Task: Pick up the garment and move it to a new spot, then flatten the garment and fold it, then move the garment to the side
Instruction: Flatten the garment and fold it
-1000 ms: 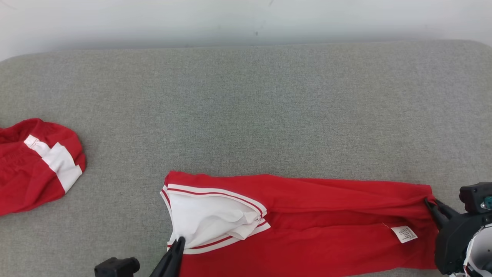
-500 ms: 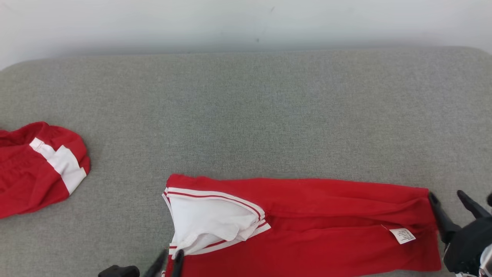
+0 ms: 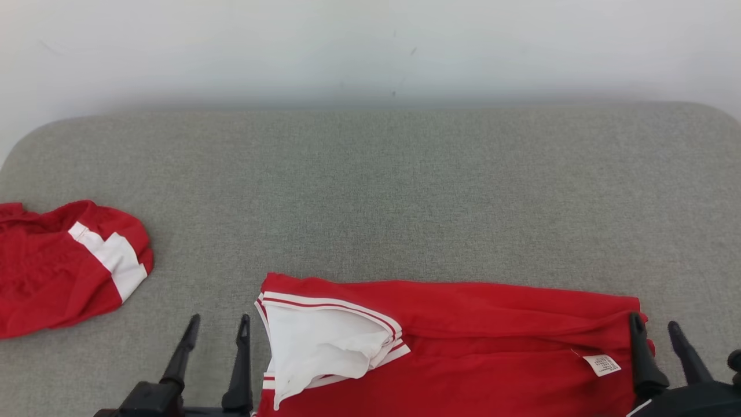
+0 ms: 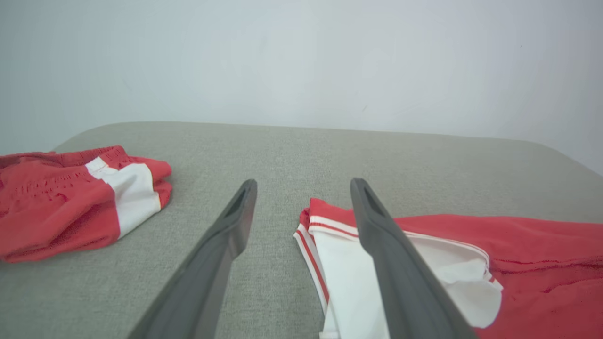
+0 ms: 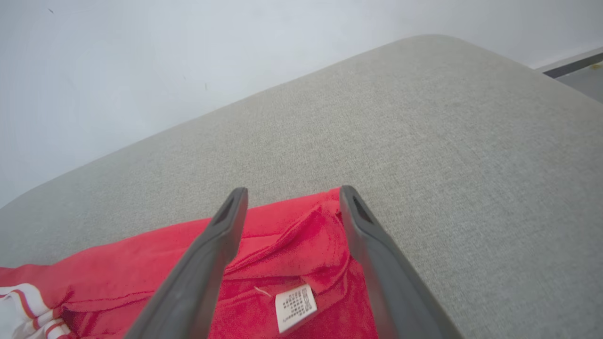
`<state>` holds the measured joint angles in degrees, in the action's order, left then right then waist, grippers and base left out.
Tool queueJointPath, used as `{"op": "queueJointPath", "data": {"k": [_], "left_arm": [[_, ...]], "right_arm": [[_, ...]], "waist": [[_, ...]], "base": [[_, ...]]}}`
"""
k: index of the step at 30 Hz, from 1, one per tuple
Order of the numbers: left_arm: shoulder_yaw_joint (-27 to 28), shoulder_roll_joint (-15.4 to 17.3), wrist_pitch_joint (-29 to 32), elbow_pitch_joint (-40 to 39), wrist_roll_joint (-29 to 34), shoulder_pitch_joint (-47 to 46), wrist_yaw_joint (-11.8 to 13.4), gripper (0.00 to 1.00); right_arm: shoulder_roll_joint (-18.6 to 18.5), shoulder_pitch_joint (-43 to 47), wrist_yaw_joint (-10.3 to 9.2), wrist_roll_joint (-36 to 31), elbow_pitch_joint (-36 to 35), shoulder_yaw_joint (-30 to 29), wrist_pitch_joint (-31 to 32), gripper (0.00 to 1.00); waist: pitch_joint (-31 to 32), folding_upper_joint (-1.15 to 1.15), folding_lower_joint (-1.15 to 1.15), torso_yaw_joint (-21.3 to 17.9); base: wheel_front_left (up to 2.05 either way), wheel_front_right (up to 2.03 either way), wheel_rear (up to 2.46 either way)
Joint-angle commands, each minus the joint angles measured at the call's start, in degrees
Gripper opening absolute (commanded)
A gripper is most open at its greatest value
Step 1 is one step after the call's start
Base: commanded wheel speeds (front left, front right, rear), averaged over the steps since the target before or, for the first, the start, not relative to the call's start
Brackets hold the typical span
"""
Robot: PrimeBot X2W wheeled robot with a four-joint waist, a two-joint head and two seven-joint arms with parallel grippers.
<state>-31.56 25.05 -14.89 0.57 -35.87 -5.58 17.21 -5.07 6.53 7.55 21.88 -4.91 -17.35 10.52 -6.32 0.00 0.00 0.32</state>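
The red garment point(image 3: 492, 324) lies flat in a long band along the near edge of the grey padded bench point(image 3: 370, 191), running from about the middle of that edge toward the right end. Its left end shows a white panel point(image 3: 312, 336) trimmed with red and white stripes, a little rumpled. A care label point(image 3: 602, 365) sits near its right end.

The left gripper point(image 3: 220, 319) stands with its 2 fingers wide apart just off the garment's left end, above bare bench, and holds nothing. The right gripper point(image 3: 654, 321) is spread as wide over the garment's right end. In the right wrist view the cloth and label show between the fingers, but no fabric is pinched.

A second red and white garment point(image 3: 52, 272) sits bunched at the left edge of the bench, well apart from the first.

By the look of it, the garment has been placed and smoothed, and the layered cloth suggests at least 1 lengthwise fold is in. What seems left is any further folding across its length, tidying the white panel, and then carrying the bundle to the side.
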Motion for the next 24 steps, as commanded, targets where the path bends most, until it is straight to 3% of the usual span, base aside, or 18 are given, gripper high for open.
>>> {"op": "queueJointPath", "data": {"k": [1, 6, 13, 24], "left_arm": [[1.72, -1.25, -0.3, -0.51, 2.73, 1.84, 0.12, 1.0], [11.1, -7.55, -0.29, -2.68, 11.58, 5.26, -1.59, 1.0], [19.9, -15.08, -0.3, -1.24, 18.22, 8.4, -7.97, 1.0], [28.02, -20.58, -0.31, 2.43, 22.97, 9.53, -17.87, 1.0]], "right_arm": [[0.73, 0.58, -0.14, 0.47, 0.73, 0.5, -1.19, 1.0], [1.65, -0.19, -0.14, 1.27, 4.26, 3.06, -5.71, 1.0], [2.1, -1.32, -0.14, 0.23, 9.11, 4.76, -8.54, 1.0], [1.25, -3.35, -0.14, -3.39, 10.59, 0.94, 0.25, 1.0]], "waist": [[0.66, 0.0, 0.0, 0.11], [1.71, 0.0, 0.0, -0.37], [2.57, 0.0, 0.0, -1.01], [1.98, 0.0, 0.0, -1.91]], "base": [[0.0, 0.0, 0.0], [0.0, 0.0, 0.0], [0.0, 0.0, 0.0], [0.0, 0.0, 0.0]]}}
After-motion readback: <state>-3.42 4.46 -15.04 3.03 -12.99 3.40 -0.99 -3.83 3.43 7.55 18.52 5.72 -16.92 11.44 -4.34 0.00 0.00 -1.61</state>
